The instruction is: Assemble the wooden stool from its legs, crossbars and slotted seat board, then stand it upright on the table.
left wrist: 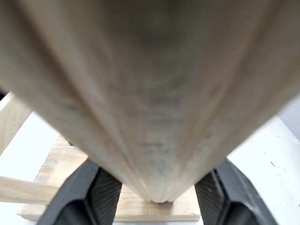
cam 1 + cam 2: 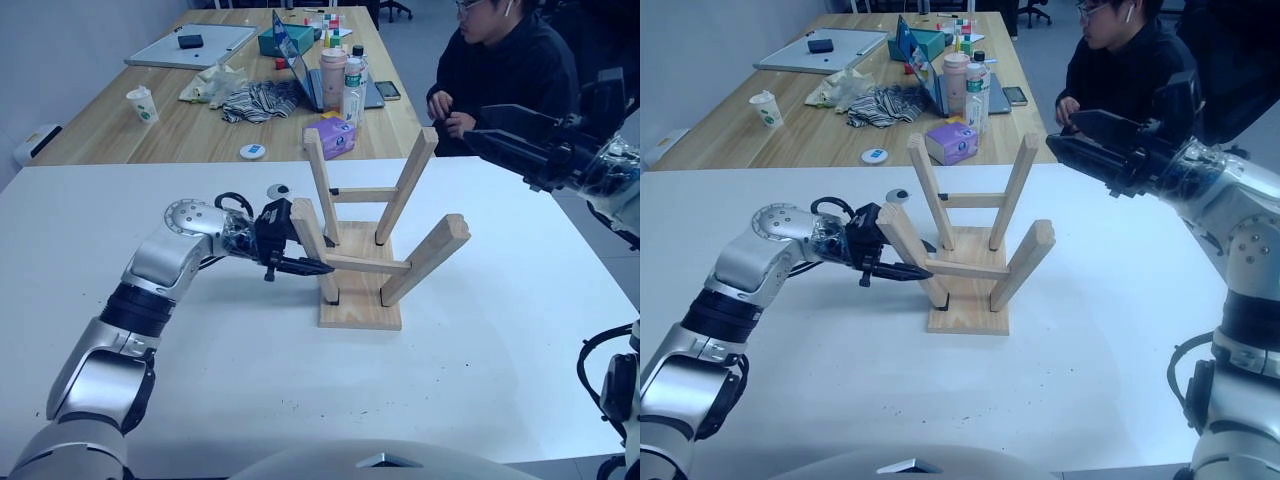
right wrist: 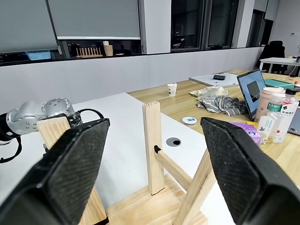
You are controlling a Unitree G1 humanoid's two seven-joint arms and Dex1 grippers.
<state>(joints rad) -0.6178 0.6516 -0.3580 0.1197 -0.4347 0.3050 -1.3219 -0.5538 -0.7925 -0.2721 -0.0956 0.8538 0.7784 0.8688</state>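
The wooden stool lies upside down on the white table, its slotted seat board point(image 2: 360, 305) flat and its legs pointing up. Crossbars point(image 2: 365, 194) join the legs. My left gripper point(image 2: 300, 262) is shut on the near-left leg point(image 2: 312, 240), just above the lower crossbar point(image 2: 368, 264). In the left wrist view that leg point(image 1: 150, 93) sits between the dark pads point(image 1: 105, 197). My right gripper point(image 2: 500, 140) hangs open in the air, up and to the right of the far-right leg point(image 2: 408, 185), touching nothing. From the right wrist view its fingers point(image 3: 70, 159) frame the far-left leg point(image 3: 153, 145).
Behind the white table stands a wooden table point(image 2: 180, 125) with bottles, a laptop, a cloth, a cup and a purple box point(image 2: 332, 135). A person sits at the back right. A round grommet point(image 2: 278, 190) lies near the stool. Bare tabletop spreads in front and to the left.
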